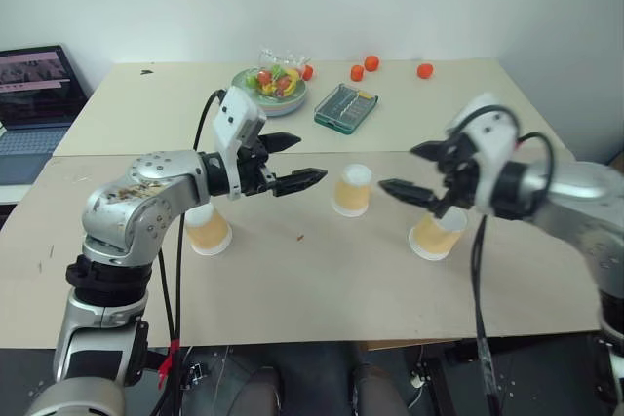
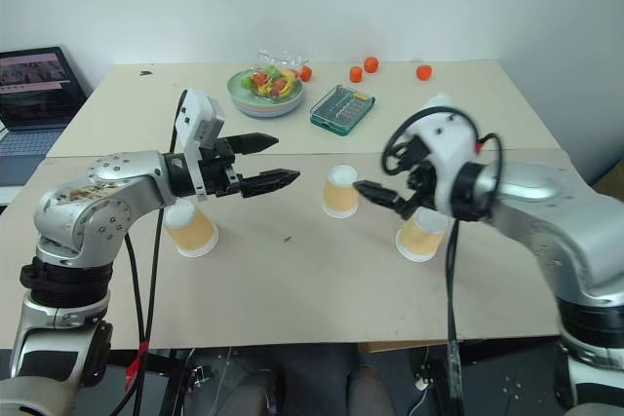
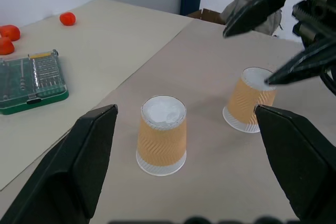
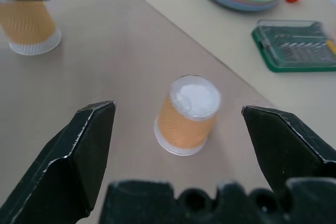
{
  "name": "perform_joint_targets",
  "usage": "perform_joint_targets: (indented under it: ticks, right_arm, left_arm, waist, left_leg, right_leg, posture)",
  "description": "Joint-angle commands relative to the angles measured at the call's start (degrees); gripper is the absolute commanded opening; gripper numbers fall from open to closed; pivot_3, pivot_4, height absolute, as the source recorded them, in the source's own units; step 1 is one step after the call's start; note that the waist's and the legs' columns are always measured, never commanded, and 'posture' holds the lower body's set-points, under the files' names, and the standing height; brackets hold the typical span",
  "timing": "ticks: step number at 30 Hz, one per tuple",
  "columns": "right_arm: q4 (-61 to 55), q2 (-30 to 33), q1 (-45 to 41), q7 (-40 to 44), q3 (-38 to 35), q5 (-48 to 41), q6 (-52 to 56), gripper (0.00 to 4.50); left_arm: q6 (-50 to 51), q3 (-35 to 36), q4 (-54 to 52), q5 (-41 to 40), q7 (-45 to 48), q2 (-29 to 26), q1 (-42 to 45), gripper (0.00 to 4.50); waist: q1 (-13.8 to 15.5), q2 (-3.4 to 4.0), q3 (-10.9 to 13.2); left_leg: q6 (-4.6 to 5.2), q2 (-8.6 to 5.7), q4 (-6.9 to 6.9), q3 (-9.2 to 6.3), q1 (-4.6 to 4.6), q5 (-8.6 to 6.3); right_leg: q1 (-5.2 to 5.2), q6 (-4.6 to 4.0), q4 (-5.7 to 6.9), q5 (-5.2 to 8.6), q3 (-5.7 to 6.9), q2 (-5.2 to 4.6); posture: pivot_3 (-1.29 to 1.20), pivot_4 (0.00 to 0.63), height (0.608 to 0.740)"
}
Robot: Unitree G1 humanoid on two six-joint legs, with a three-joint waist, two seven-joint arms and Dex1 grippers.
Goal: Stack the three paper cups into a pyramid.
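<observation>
Three paper cups stand upside down and apart on the near table, each with tan sides and a white rim. The left cup [image 1: 208, 229] sits under my left forearm. The middle cup [image 1: 352, 190] stands between my two grippers. The right cup [image 1: 436, 234] is just below my right gripper. My left gripper [image 1: 310, 160] is open, hovering left of the middle cup and pointing at it. My right gripper [image 1: 400, 169] is open too, hovering right of the middle cup above the right cup. In the right wrist view the middle cup [image 4: 188, 116] lies between the spread fingers. Nothing is held.
On the far table are a plate of toy fruit [image 1: 270, 90], a green clear-lidded case [image 1: 345, 107] and small orange fruits [image 1: 370, 63]. A laptop [image 1: 34, 94] sits at the far left. A seam runs between the two tables behind the cups.
</observation>
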State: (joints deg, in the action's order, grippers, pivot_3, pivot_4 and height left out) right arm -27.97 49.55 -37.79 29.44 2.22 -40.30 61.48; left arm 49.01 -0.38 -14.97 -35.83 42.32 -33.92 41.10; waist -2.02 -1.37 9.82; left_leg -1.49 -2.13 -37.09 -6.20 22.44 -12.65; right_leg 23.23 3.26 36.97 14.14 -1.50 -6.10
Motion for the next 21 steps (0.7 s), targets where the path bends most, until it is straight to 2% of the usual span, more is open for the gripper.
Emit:
perform_joint_targets:
  ticks: [1, 6, 11, 21]
  right_arm:
    - [3.05, -1.05, -3.40, 2.18, 2.40, 4.13, -3.54, 4.50]
    - [10.28, -2.21, -6.44, 6.88, 7.73, 10.39, -8.41, 4.50]
    - [15.93, -3.30, -9.17, 10.50, 10.34, 15.05, -11.44, 4.50]
    - [27.07, -7.39, -15.06, 17.91, 13.96, 22.64, -18.29, 4.50]
  left_arm:
    - [-0.44, 1.88, -1.63, 0.01, 0.20, -1.61, 1.27, 4.44]
    - [0.44, 2.14, -1.44, 1.53, -0.24, -5.79, 0.51, 4.44]
    - [-0.77, 2.65, -0.94, 3.87, -1.85, -7.55, -2.52, 4.44]
    - [0.22, 4.08, -4.05, 3.54, -7.21, -3.74, -4.34, 4.44]
  waist:
    - [0.06, 0.00, 0.00]
    - [-0.35, 0.00, 0.00]
    - [-0.45, 0.00, 0.00]
    - [-0.41, 0.00, 0.01]
  left_leg:
    - [0.00, 0.00, 0.00, 0.00, -0.01, 0.00]
    - [0.00, 0.01, 0.01, 0.00, -0.05, 0.00]
    - [0.00, 0.01, 0.04, 0.01, -0.06, 0.00]
    - [0.00, 0.01, 0.03, 0.01, -0.05, 0.00]
  right_leg:
    - [0.00, 0.00, 0.01, 0.00, 0.01, 0.00]
    - [0.00, 0.00, 0.03, 0.00, 0.00, 0.02]
    - [0.03, 0.00, 0.05, 0.00, -0.05, 0.02]
    - [0.04, 0.00, 0.05, 0.00, -0.05, 0.02]
  posture:
    - [0.00, 0.150, 0.740]
    - [0.00, 0.150, 0.740]
    - [0.00, 0.150, 0.740]
    - [0.00, 0.150, 0.740]
